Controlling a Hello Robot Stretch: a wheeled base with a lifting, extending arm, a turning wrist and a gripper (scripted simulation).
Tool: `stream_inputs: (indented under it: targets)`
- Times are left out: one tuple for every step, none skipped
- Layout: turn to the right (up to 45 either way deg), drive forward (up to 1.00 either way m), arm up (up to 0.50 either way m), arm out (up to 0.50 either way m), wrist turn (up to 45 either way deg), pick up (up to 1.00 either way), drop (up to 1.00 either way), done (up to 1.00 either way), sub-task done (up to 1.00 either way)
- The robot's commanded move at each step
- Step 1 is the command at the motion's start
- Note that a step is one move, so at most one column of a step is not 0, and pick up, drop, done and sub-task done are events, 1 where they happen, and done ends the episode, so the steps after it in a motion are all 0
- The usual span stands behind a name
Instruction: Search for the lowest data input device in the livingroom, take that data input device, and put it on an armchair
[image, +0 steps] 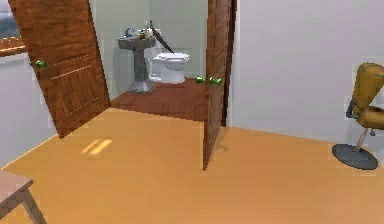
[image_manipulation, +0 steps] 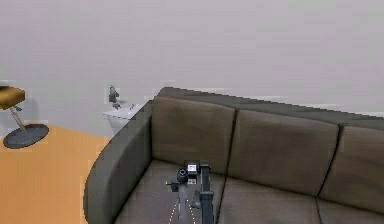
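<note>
In the arm side view my arm rises from the bottom edge over a dark grey-brown sofa. The gripper sits left of the arm's end, with its thin fingers in front of the sofa's seat cushion. I cannot tell whether it holds anything. A small grey object stands on a low white table past the sofa's left armrest; it is too small to name.
A yellow swivel chair on a round base stands at the forward view's right, and again at the arm side view's left. Ahead, two wooden doors stand ajar before a bathroom with a toilet and sink. A table corner is at bottom left. The orange floor is bare.
</note>
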Motion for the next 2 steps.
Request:
stream_inputs:
  targets:
    - [0.0,0.0,0.0,0.0,45.0,0.0,0.0,0.0,0.0]
    - [0.0,0.0,0.0,0.0,45.0,0.0,0.0,0.0,0.0]
